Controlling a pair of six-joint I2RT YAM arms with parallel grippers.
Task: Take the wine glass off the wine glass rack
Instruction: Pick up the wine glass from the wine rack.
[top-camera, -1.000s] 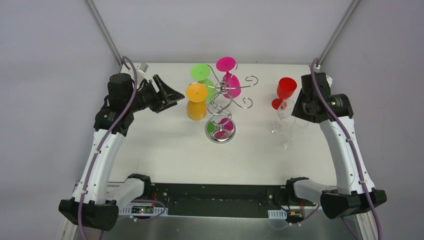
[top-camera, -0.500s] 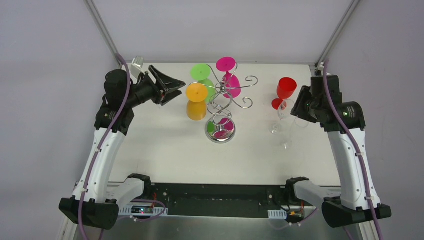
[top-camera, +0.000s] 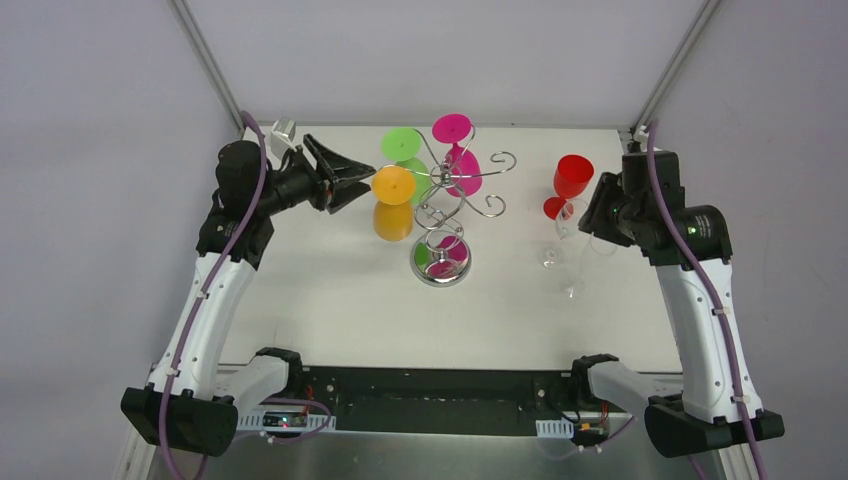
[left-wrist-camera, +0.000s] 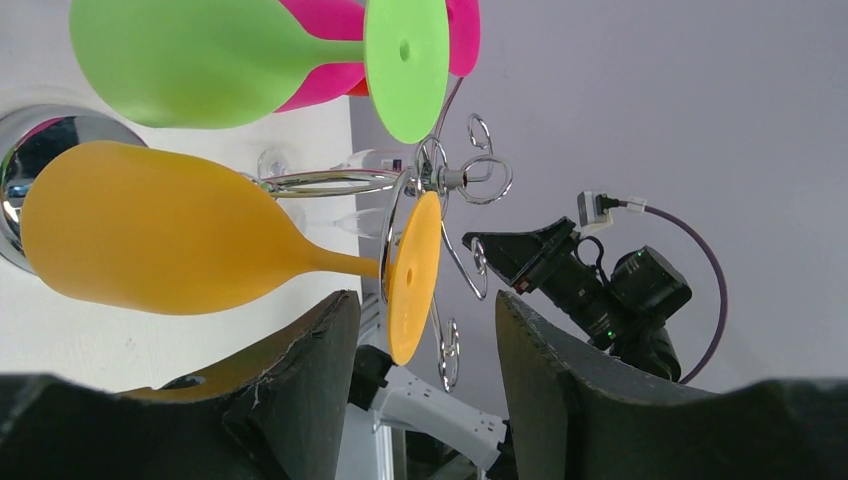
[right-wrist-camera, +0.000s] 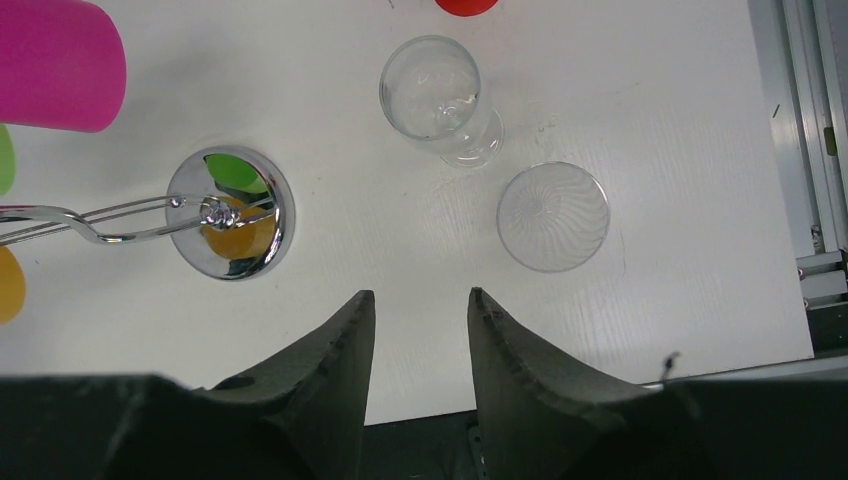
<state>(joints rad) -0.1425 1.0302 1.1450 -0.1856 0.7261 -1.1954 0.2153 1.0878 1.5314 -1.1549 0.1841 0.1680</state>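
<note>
The chrome wine glass rack (top-camera: 452, 195) stands mid-table on a round mirrored base (top-camera: 441, 261). An orange wine glass (top-camera: 393, 200), a green one (top-camera: 403, 150) and a pink one (top-camera: 455, 145) hang upside down from its scroll arms. My left gripper (top-camera: 352, 180) is open just left of the orange glass's foot. In the left wrist view the orange foot (left-wrist-camera: 414, 275) sits just beyond the gap between the fingers (left-wrist-camera: 300, 380), touching neither. My right gripper (right-wrist-camera: 420, 300) is open and empty, high over the table right of the rack base (right-wrist-camera: 230, 212).
A red glass (top-camera: 570, 183) stands upright at the back right. Two clear glasses (top-camera: 572, 230) stand under the right arm; in the right wrist view they show as one (right-wrist-camera: 437, 95) and another (right-wrist-camera: 553, 216). The table's right edge rail (right-wrist-camera: 815, 150) is close.
My left gripper has moved right and back, closing in on the orange glass's foot. My right arm drew back to the right, then held still.
</note>
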